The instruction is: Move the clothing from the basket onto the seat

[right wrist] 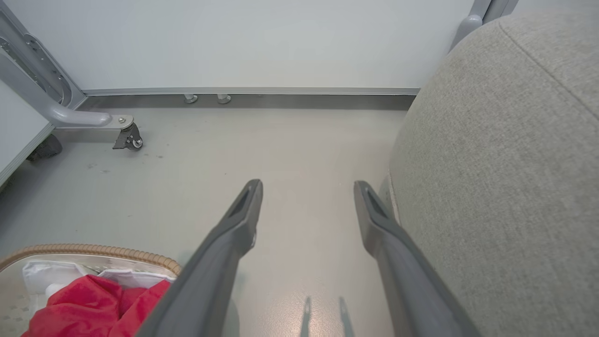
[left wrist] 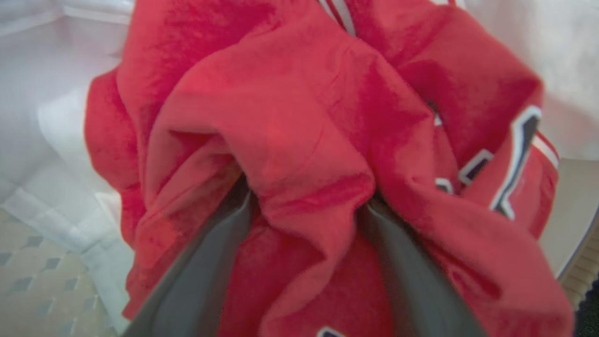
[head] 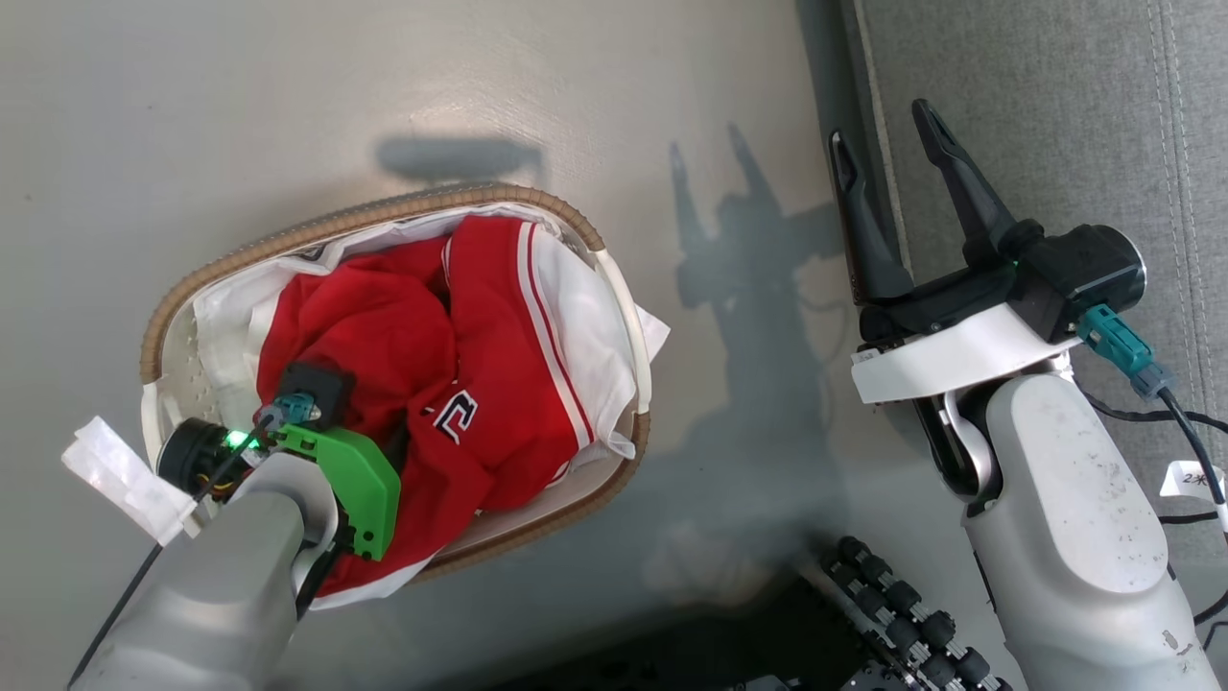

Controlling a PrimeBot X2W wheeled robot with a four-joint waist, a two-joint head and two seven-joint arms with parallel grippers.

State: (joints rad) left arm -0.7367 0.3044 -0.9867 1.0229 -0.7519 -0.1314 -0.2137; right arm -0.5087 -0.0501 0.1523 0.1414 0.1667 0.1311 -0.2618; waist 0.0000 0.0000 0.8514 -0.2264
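In the head view the clothing (head: pixel 480 365) lies heaped inside the basket (head: pixel 384 206), its long side running from the basket's near end to the far end. The left gripper (head: pixel 317 398) is sunk into the heap at the near end (its fingers are hidden under the wrist). The right gripper (head: pixel 883 130) hangs well apart from the basket, beside the seat (head: pixel 1055 144), jaws wide and empty, so the left arm is nearer. In the left wrist view both fingers (left wrist: pixel 206 262) stand apart, a ridge of red cloth between them covering their tips; I judge they are not yet closed. In the right wrist view the basket sits well apart from the open fingers.
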